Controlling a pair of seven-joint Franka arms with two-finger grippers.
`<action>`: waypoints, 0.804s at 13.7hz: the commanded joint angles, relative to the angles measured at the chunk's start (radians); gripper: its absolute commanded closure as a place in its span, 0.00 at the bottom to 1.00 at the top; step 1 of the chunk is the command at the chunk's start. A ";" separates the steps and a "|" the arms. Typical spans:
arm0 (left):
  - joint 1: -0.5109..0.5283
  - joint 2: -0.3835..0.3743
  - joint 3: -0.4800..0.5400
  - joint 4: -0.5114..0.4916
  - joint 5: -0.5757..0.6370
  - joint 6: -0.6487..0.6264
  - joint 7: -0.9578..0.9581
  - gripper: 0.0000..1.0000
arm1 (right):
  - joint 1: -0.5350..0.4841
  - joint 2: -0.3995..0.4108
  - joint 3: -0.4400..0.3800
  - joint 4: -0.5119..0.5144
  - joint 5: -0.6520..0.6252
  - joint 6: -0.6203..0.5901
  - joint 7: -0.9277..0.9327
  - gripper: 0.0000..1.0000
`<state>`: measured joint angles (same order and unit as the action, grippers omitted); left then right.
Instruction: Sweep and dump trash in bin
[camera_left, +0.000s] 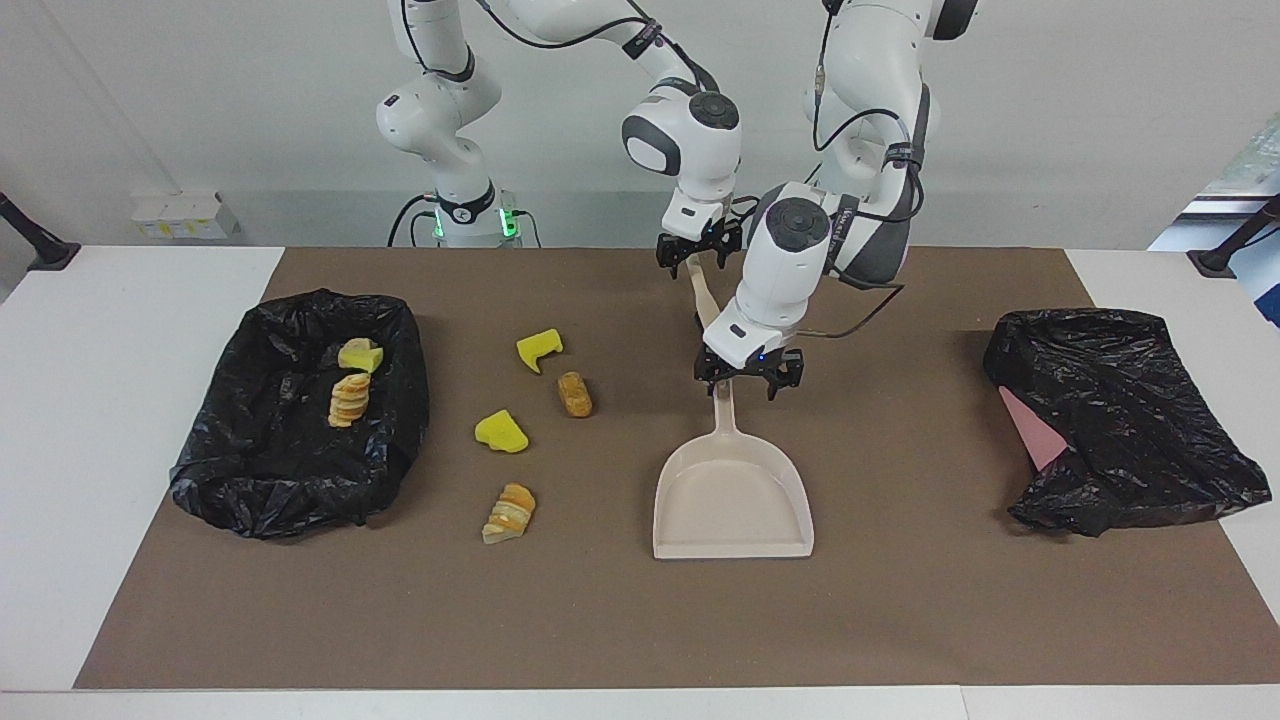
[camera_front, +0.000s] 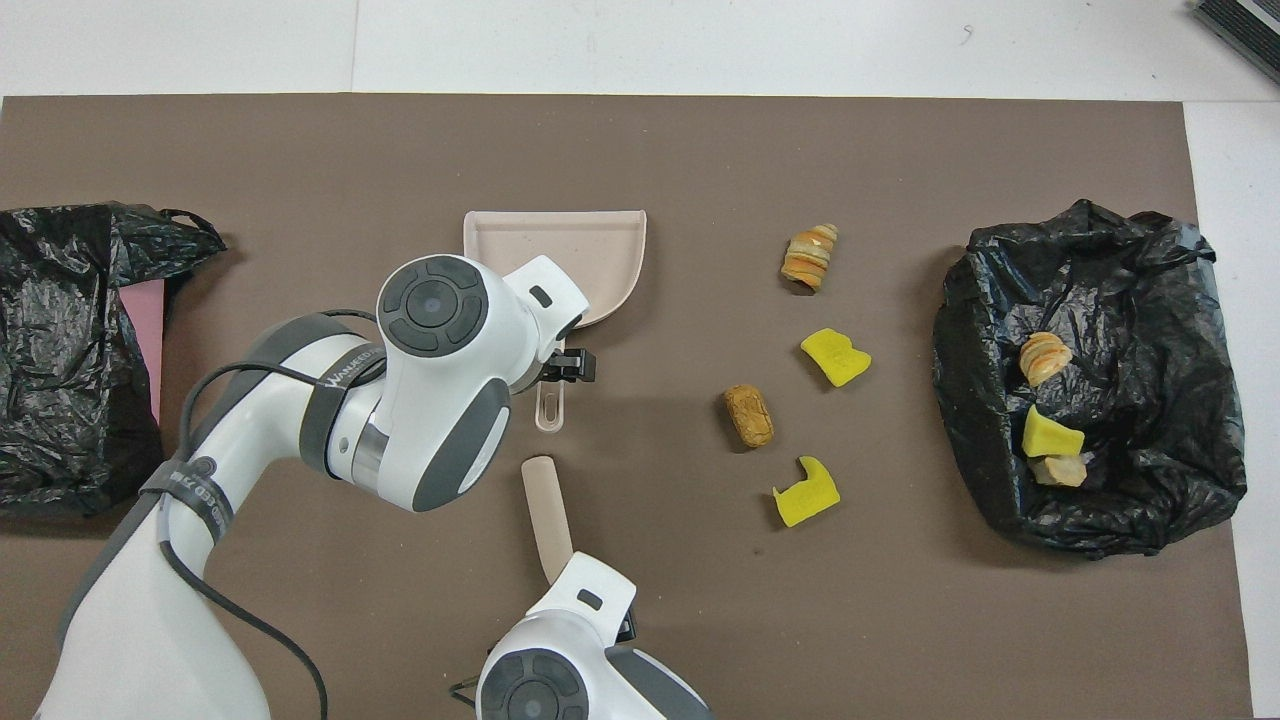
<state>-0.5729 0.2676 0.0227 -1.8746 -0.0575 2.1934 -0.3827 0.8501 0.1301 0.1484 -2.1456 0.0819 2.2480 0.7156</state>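
My left gripper (camera_left: 736, 377) hovers spread over the smooth beige dustpan (camera_left: 732, 500)'s handle. My right gripper (camera_left: 700, 258) is open at a flat beige scraper (camera_left: 705, 297). Foam and bread-like trash (camera_left: 500, 432) lies on the worktop (camera_left: 600, 620); three pieces sit in the crinkled black bin (camera_left: 290, 470).

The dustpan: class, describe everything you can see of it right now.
The dustpan is pale beige and looks like plastic: a shallow scoop with low side walls, plus a narrow handle with a hanging slot near its end. It lies flat and empty on the brown mat, handle toward the robots, open mouth away from them. The left gripper, fingers open, is right at the handle's end; contact cannot be told. The trash pieces lie apart from it.
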 joint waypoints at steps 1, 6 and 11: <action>-0.018 -0.007 0.016 -0.031 -0.010 0.040 -0.005 0.00 | 0.009 -0.037 -0.001 -0.054 0.041 0.025 -0.024 0.09; -0.047 0.030 0.016 -0.034 -0.021 0.060 -0.007 0.25 | 0.017 -0.029 -0.001 -0.053 0.042 0.022 -0.021 0.32; -0.015 0.033 0.019 0.005 -0.019 0.045 0.011 1.00 | 0.015 -0.024 -0.003 -0.045 0.041 0.024 0.016 1.00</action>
<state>-0.5986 0.3026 0.0331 -1.8863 -0.0655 2.2361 -0.3847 0.8688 0.1268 0.1464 -2.1718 0.0974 2.2488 0.7222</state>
